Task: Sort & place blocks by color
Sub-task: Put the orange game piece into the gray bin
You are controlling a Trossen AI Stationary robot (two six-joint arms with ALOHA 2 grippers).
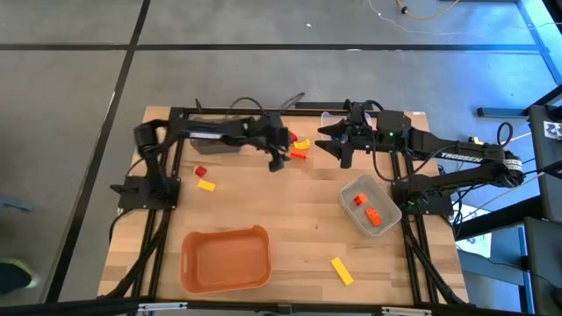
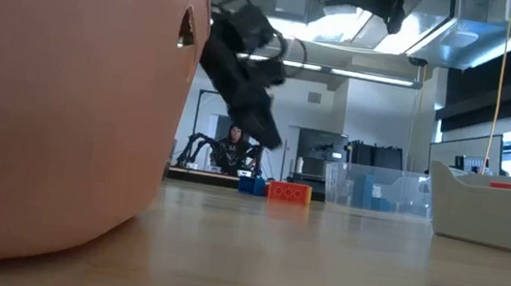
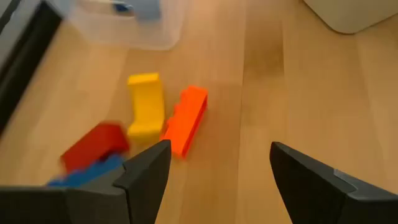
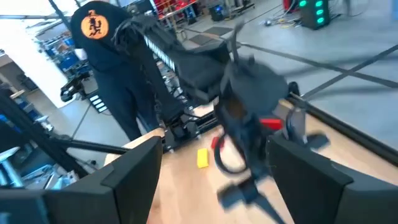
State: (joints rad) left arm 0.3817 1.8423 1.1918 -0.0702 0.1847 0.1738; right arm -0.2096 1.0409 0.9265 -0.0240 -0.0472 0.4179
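Left claw [image 1: 279, 158]: held over the far middle of the desk [image 1: 299, 228], fingers spread wide, nothing gripped. In the left wrist view its two dark fingers [image 3: 146, 177] are seen apart above bare wood, just short of a cluster of blocks.

Cluster of blocks, far middle of desk: one yellow block [image 3: 146, 102] and one orange block [image 3: 186, 119] lying side by side and touching; one red block [image 3: 93, 144] beside them, with a blue block [image 3: 87, 175] partly hidden under the left finger.

Right claw [image 1: 344, 145]: held near the far edge of the desk, to the right of the cluster, fingers wide apart, nothing held.

Other blocks: a red block [image 1: 200, 172] and a yellow block [image 1: 206, 185] close together on the left side of the desk; a yellow block [image 1: 342, 271] alone near the front right; two orange blocks [image 1: 367, 208] lying inside the pale bin [image 1: 386, 195].

Orange bin [image 1: 225, 259]: at the front left of the desk.

Clear bin [image 3: 124, 25]: at the far edge, beyond the cluster.
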